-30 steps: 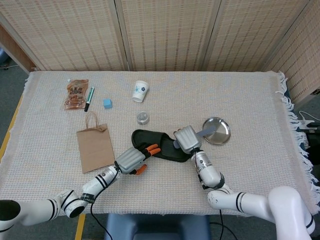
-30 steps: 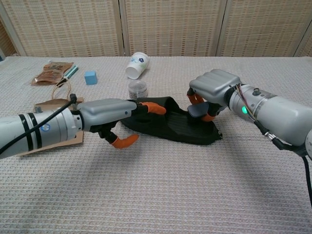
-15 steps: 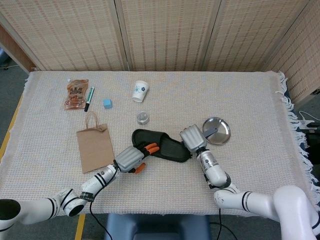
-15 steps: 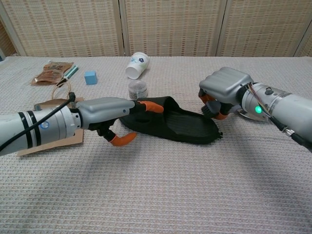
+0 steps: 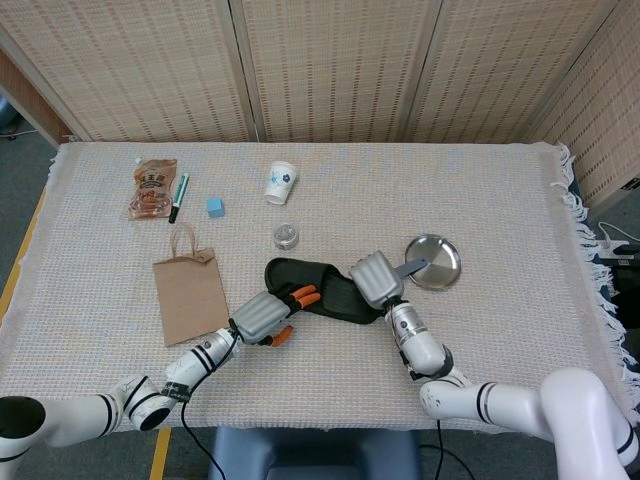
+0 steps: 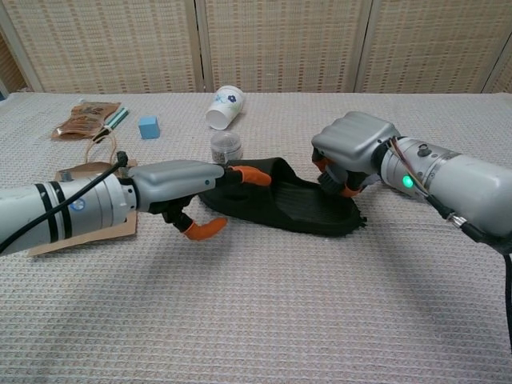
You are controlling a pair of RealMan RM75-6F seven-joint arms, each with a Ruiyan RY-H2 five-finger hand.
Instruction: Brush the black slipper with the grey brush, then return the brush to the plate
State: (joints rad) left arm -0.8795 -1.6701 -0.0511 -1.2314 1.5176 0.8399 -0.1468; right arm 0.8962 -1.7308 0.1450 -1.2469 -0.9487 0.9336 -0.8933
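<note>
Right now the right hand (image 6: pixel 352 146) is gripping the grey brush (image 5: pixel 408 267) over the black slipper's (image 6: pixel 300 206) heel end.

Its fingers are curling tight around the brush, whose handle is sticking out toward the steel plate (image 5: pixel 440 258) just beside it. Over on the other side, the left hand (image 6: pixel 180 182) is pinning the slipper's toe end, fingers (image 6: pixel 254 176) reaching onto it. Further back, a paper cup (image 5: pixel 281 183) is lying tipped, a small jar (image 5: pixel 286 236) is standing near the slipper, and a brown paper bag (image 5: pixel 190 294) is lying flat.

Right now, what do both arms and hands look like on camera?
Both hands, left hand and right hand, have grey shells and orange fingertips. The arms are silver-white with black bands; the left carries a black cable, the right a green light.
</note>
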